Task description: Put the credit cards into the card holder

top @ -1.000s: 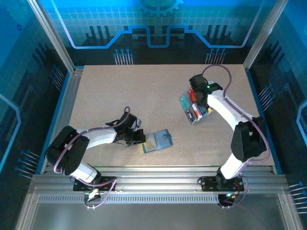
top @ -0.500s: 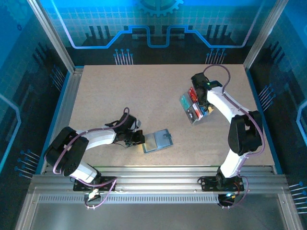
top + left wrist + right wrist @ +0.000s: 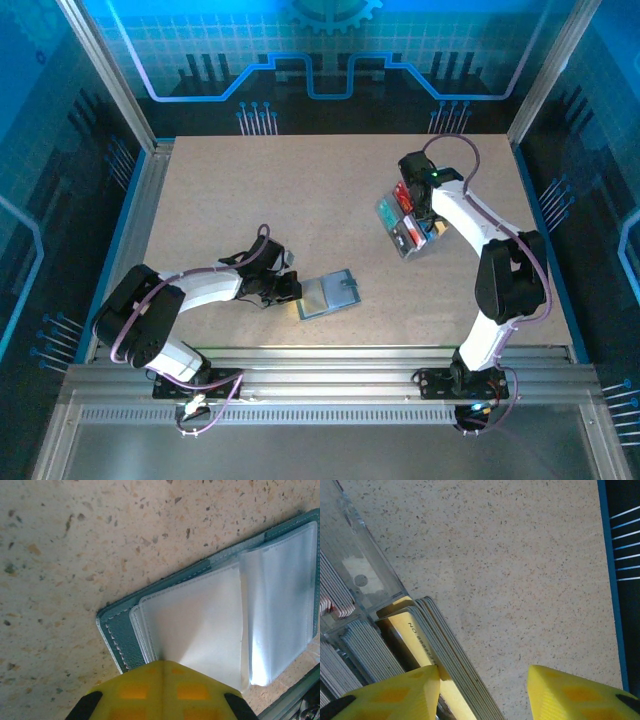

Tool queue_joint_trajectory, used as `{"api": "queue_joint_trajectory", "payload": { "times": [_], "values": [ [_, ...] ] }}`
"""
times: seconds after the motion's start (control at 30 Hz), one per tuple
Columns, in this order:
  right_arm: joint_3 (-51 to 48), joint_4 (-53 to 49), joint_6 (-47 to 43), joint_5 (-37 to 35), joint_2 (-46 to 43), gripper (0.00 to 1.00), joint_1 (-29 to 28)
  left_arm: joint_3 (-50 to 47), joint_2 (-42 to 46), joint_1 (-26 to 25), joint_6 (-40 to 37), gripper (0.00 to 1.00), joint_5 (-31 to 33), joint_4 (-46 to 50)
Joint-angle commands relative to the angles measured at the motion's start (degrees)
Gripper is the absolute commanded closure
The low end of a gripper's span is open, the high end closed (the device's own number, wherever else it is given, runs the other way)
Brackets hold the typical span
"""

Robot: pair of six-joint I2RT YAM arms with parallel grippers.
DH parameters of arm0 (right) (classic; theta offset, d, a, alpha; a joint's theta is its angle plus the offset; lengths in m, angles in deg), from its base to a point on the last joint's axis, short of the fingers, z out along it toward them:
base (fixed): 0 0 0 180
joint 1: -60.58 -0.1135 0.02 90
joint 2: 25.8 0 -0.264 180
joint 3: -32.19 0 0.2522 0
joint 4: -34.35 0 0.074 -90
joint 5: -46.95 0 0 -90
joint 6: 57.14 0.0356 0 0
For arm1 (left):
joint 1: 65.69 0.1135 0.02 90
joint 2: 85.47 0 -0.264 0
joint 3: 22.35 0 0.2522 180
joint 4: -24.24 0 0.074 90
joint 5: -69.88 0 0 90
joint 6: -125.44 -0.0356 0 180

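The left gripper (image 3: 160, 670) sits clenched at the wallet (image 3: 200, 625) (clear sleeves showing). The right gripper (image 3: 482, 672) is released, one finger against the stacked cards (image 3: 447, 640).

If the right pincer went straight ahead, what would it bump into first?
Probably the upright credit cards in the clear tray, right ahead of the right pincer; depth is hard to judge.

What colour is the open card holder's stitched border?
Teal-blue card holder border, pale stitching; best in left wrist view.
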Motion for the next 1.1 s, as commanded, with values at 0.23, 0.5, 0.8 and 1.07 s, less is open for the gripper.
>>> {"api": "queue_joint_trajectory", "payload": {
  "times": [0.23,0.5,0.8,1.07],
  "values": [
    [2.4,-0.6,-0.7,-2.4,-2.2,0.66,1.5,-1.4,0.0,-0.2,-0.4,0.99,2.7,3.4],
    [2.8,-0.3,-1.5,-0.5,-2.1,0.76,1.6,-1.2,-0.1,-0.2,-0.3,0.99,2.7,3.5],
    [3.0,0.3,-2.6,2.5,-1.7,0.86,1.7,-1.1,0.1,-0.2,-0.4,0.99,2.8,3.7],
    [3.0,0.6,-3.6,5.4,-2.7,0.96,1.6,-1.0,-0.2,-0.1,-0.4,0.99,2.8,3.6]
  ]
}}
